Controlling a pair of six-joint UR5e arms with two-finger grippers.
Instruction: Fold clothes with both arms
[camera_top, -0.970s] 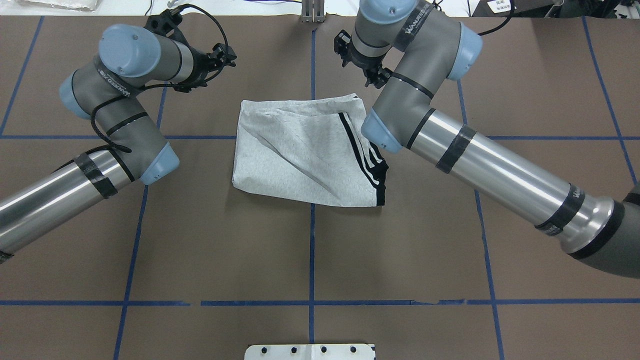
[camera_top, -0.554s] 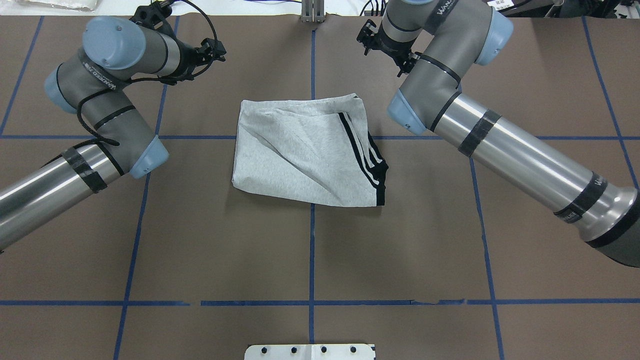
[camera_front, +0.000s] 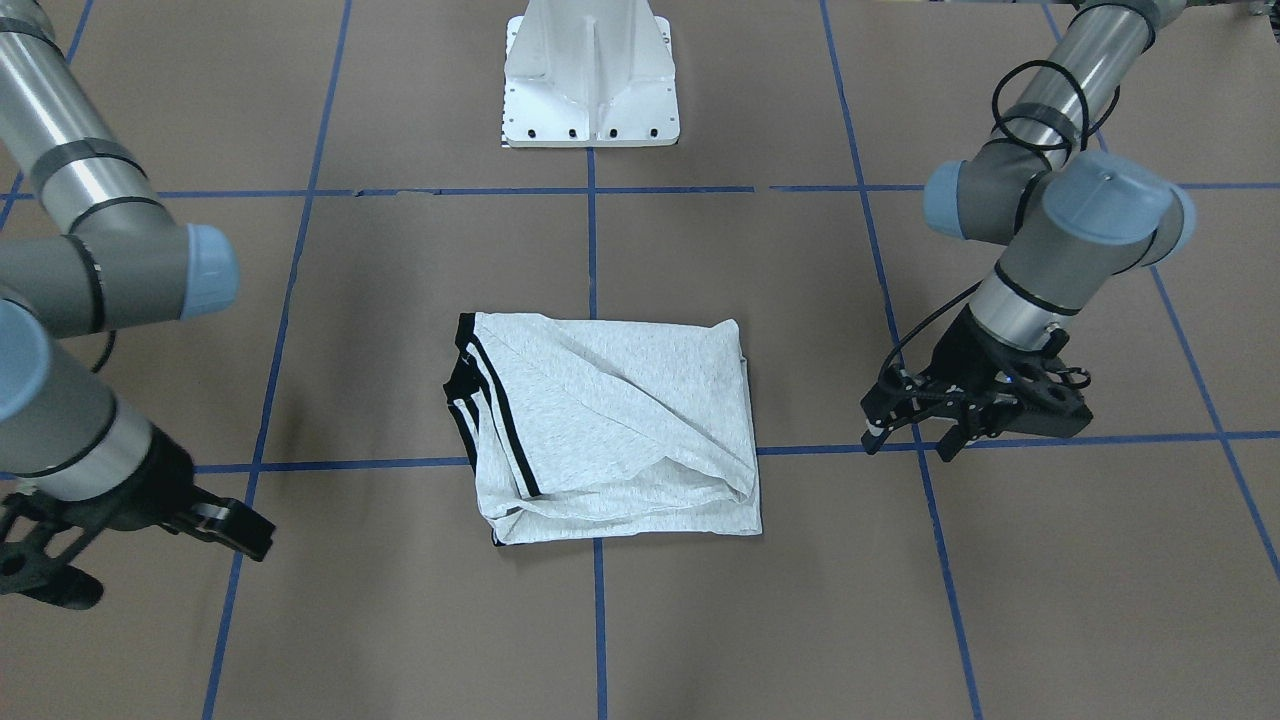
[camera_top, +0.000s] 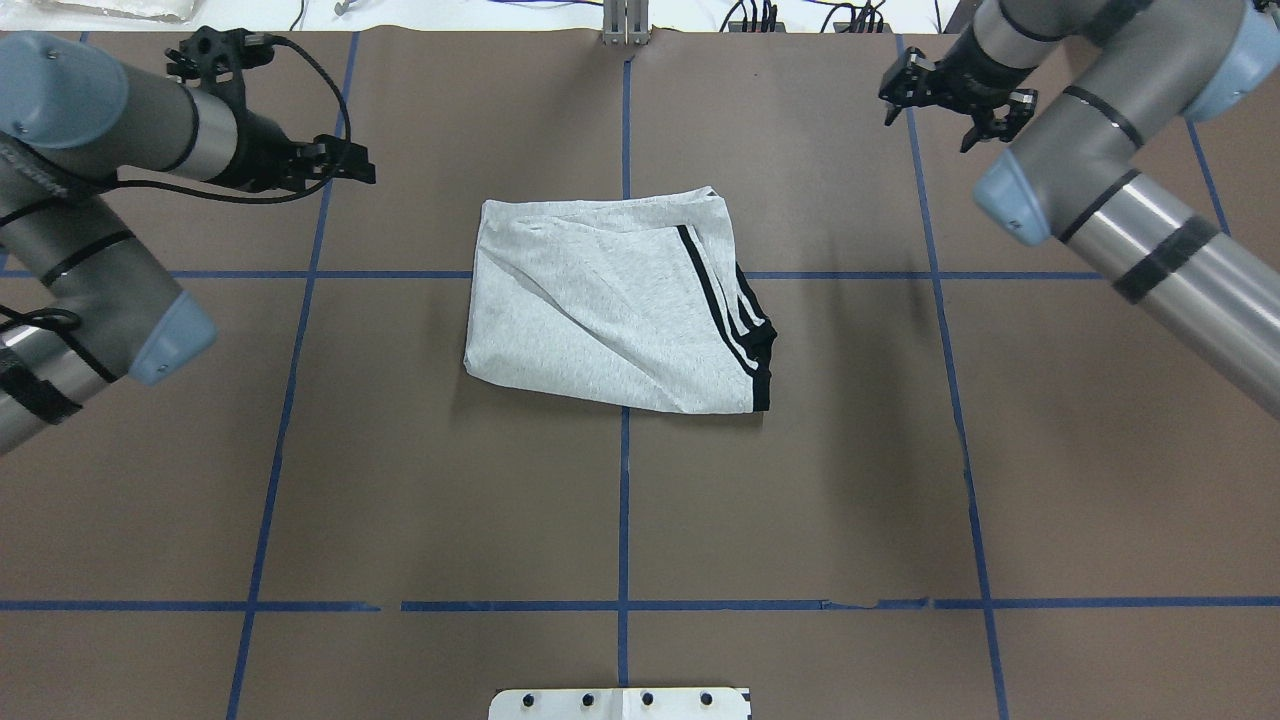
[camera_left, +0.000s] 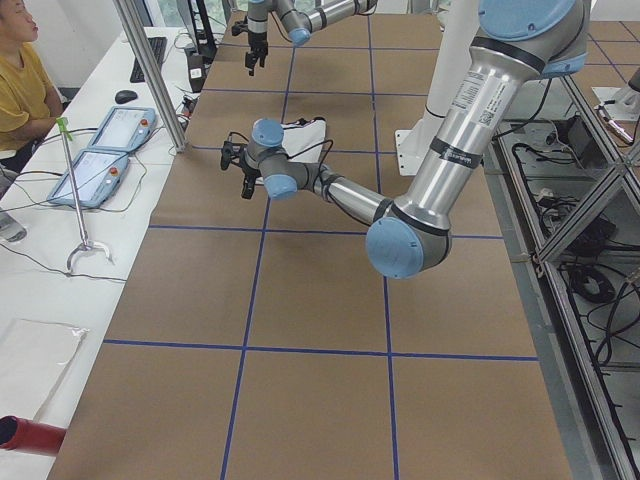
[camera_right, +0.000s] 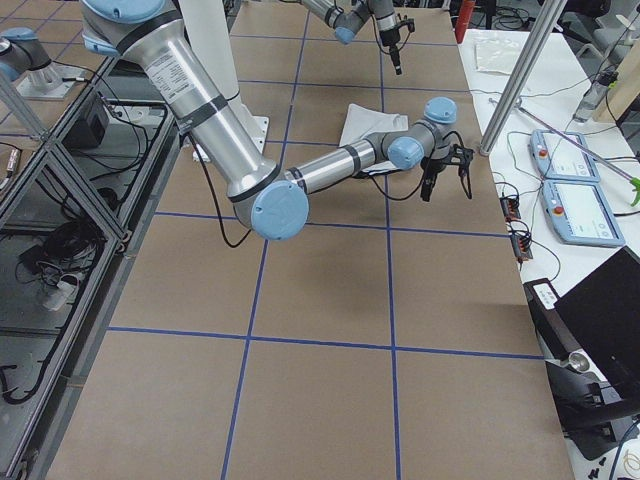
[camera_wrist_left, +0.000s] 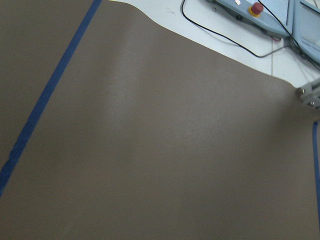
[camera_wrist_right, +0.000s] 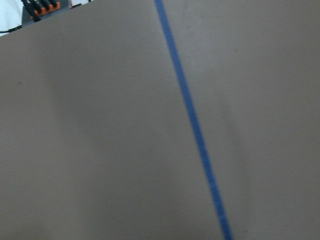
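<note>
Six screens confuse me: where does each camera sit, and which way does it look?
Front: across table, facing base; shirt, left gripper.
Overhead: behind base, looking down; right gripper.
Left end: along table; left arm nearest.
Right end: likewise; right arm nearest.
Left wrist: down at table; no gripper.
Right wrist: same; tape.
Front and overhead share the shirt.

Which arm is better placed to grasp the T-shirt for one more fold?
Probably left: the left tool, open, hangs nearer the T-shirt, on its plain side; the right tool, also open, is farther away.

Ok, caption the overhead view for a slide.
Folded T-shirt lies flat; left gripper and right gripper open, both apart from it.
</note>
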